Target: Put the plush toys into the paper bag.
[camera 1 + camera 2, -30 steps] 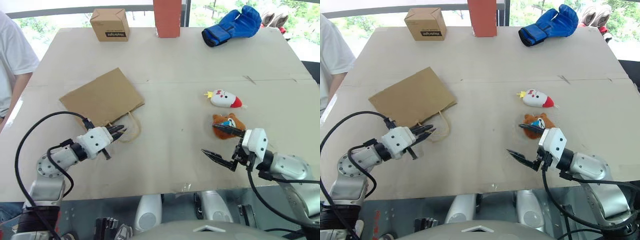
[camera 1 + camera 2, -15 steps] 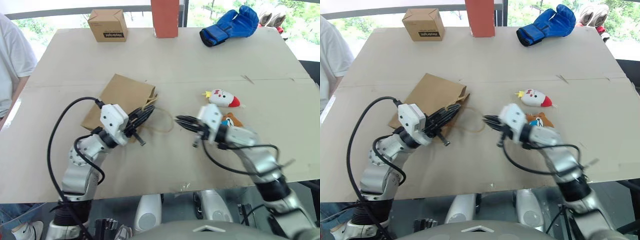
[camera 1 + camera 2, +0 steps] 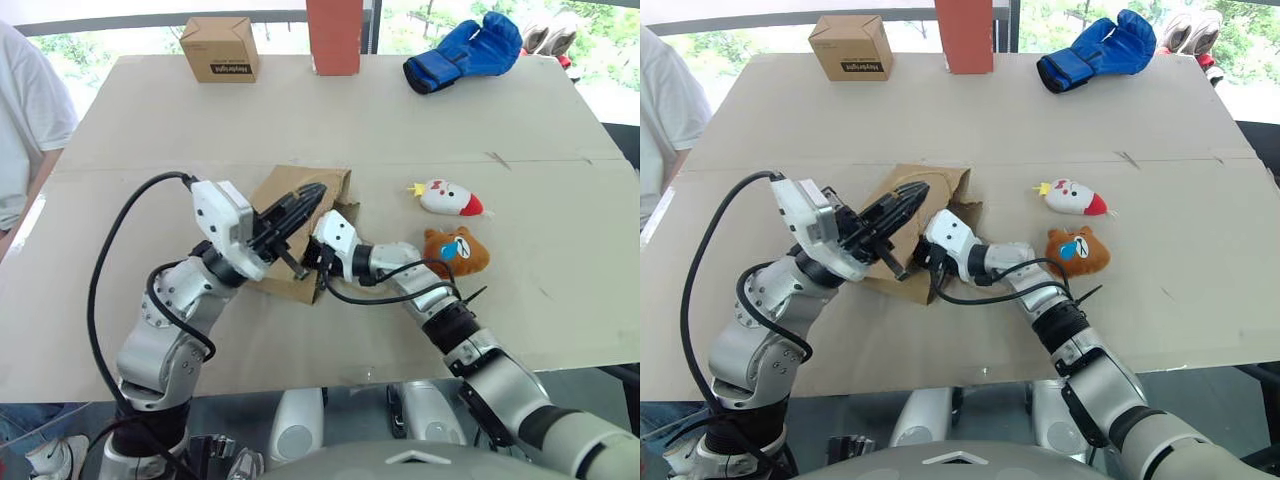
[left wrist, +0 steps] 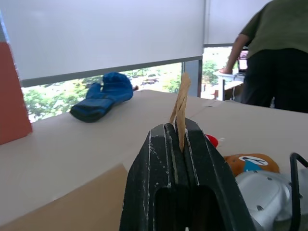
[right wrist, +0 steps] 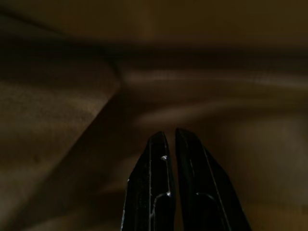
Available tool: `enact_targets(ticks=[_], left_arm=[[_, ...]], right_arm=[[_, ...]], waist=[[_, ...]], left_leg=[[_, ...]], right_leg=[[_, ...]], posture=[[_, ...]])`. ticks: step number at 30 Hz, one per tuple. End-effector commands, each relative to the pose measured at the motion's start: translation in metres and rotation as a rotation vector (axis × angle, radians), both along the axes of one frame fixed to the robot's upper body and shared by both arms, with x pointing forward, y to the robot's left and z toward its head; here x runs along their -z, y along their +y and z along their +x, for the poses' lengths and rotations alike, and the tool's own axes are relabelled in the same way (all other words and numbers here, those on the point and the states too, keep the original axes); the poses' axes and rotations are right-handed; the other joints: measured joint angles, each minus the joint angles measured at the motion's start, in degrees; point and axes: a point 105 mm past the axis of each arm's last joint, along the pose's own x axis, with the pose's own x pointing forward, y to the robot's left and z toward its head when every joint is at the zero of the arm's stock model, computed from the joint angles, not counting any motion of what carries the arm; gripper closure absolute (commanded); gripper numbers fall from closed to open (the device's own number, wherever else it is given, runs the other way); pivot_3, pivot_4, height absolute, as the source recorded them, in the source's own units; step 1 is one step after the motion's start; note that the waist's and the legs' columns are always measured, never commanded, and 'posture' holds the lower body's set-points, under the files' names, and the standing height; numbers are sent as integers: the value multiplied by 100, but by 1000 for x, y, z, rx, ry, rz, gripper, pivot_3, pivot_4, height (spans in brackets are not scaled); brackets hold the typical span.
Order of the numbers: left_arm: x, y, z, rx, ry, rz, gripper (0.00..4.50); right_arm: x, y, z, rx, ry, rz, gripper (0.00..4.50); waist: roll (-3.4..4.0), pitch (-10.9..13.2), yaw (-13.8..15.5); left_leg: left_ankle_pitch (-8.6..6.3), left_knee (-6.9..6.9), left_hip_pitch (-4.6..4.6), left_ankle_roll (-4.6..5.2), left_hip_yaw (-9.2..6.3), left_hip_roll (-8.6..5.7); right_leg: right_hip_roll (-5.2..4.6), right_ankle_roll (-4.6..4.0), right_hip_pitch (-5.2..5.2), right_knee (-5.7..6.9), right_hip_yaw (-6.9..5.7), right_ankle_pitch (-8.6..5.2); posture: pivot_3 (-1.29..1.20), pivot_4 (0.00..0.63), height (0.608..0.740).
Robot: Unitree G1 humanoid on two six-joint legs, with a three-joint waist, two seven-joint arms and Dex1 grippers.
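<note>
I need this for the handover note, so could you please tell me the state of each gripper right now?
Left gripper: jaws shut on the paper bag, pinching its handle.
Right gripper: jaws shut, holding nothing visible, inside the bag's mouth.

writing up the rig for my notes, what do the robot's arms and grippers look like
Both arms are built from rounded silver-grey metal segments with white housings at the wrists. A thick black cable loops loosely along each arm. The left gripper has two long, tapered black fingers, scuffed with pale scratches along their edges. The right gripper has the same kind of slim, pointed black fingers.
</note>
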Motion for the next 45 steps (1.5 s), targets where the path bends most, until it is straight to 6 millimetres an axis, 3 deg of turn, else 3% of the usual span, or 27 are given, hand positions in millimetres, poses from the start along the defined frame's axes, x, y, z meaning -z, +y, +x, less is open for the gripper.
enact_targets(ticks=[1,7,13,18,22,27,30,32,36,40,45], left_arm=[[-22,7,-8,-26,-72,-33,4500],[-43,42,4,-170,-87,-110,4500],[-56,51,6,-217,-99,-167,4500],[-47,43,5,-192,-65,-147,4500],[-40,40,10,-173,-30,-136,4500],[-33,34,14,-150,-9,-126,4500],[-27,31,17,-131,13,-124,4500],[-26,30,18,-126,17,-126,4500],[-23,26,23,-87,39,-118,4500],[-25,23,27,-40,43,-98,4500],[-25,22,31,-5,43,-63,4500]], right_arm=[[0,7,4,14,-23,-2,4428],[18,7,6,86,5,-43,4428],[25,7,9,136,24,-80,4428],[13,0,17,169,-35,-70,4428],[-9,-10,17,159,-60,-19,4428],[-35,-28,8,119,-72,30,2285],[-69,-57,4,178,-134,77,925],[-78,-66,-4,175,-152,72,44],[-101,-106,-26,232,-161,29,44],[-96,-159,-22,441,-109,-93,44],[-84,-198,-21,595,-50,-230,44]], waist=[[0,0,-19],[-2,-3,-105],[-2,-5,-123],[0,-6,-122],[2,-4,-88],[4,-2,-98],[13,3,-101],[13,3,-100],[21,9,-61],[16,6,-47],[18,7,-17]], left_leg=[[0,0,5,-1,-2,0],[1,-2,10,-2,-7,1],[1,-2,28,-2,-8,1],[1,-3,31,-3,-7,0],[1,-2,24,-3,-7,-1],[1,-3,7,-3,-8,-2],[1,-8,4,-3,-10,-2],[1,-9,0,-3,-9,-2],[1,-9,-2,-3,-10,-2],[1,-4,-3,-3,-5,-5],[0,-5,-3,-2,1,-6]], right_leg=[[2,0,0,5,0,0],[4,0,1,10,0,0],[5,-1,16,11,1,0],[5,-1,17,11,2,0],[3,-1,16,10,2,0],[2,0,8,0,2,0],[3,0,0,1,2,0],[3,0,-3,0,2,-1],[3,-1,-2,-3,1,-1],[-4,-1,0,-12,1,-1],[-4,-2,-2,-13,7,-2]], posture=[[0,150,740],[0,150,740],[0,150,740],[0,150,740],[0,150,740],[0,150,740],[0,150,740],[0,150,740],[0,150,740],[0,150,740],[0,150,740]])
